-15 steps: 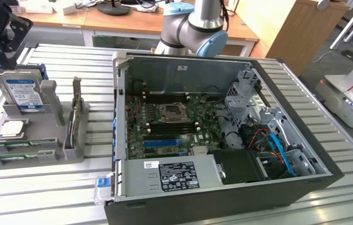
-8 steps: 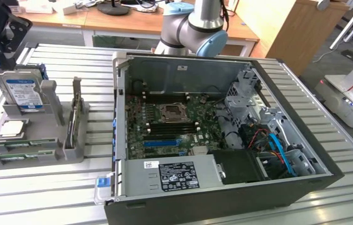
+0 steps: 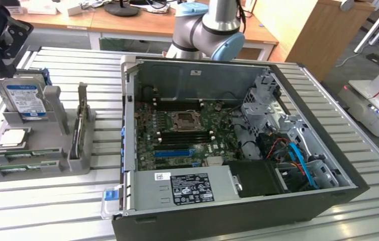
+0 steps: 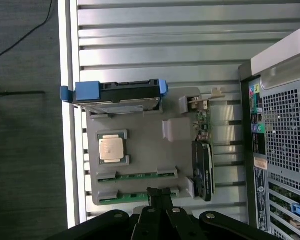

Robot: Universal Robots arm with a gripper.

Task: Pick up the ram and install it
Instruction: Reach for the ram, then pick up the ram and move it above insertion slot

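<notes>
Two ram sticks, thin and green, stand on edge in slots along one side of the grey parts holder [image 3: 55,165]: one [image 3: 28,153] [image 4: 137,175] beside the other [image 3: 22,170] [image 4: 121,198]. My gripper [image 3: 3,73] hangs high over the holder at the exterior view's far left, above the hard drive, touching nothing. In the wrist view its black fingertips [image 4: 160,192] sit pressed together, shut and empty, overlapping the outer ram stick's slot. The open computer case [image 3: 243,135] lies at the exterior view's middle, its motherboard [image 3: 183,135] exposed with long black memory slots [image 3: 183,133].
The holder also carries a silver hard drive [image 3: 25,100] [image 4: 120,95] with blue rails, a square CPU chip [image 3: 12,136] [image 4: 112,148], and another green board [image 3: 81,120] [image 4: 204,150] standing on edge. The slatted metal table's edge [image 4: 70,150] runs close beside the holder.
</notes>
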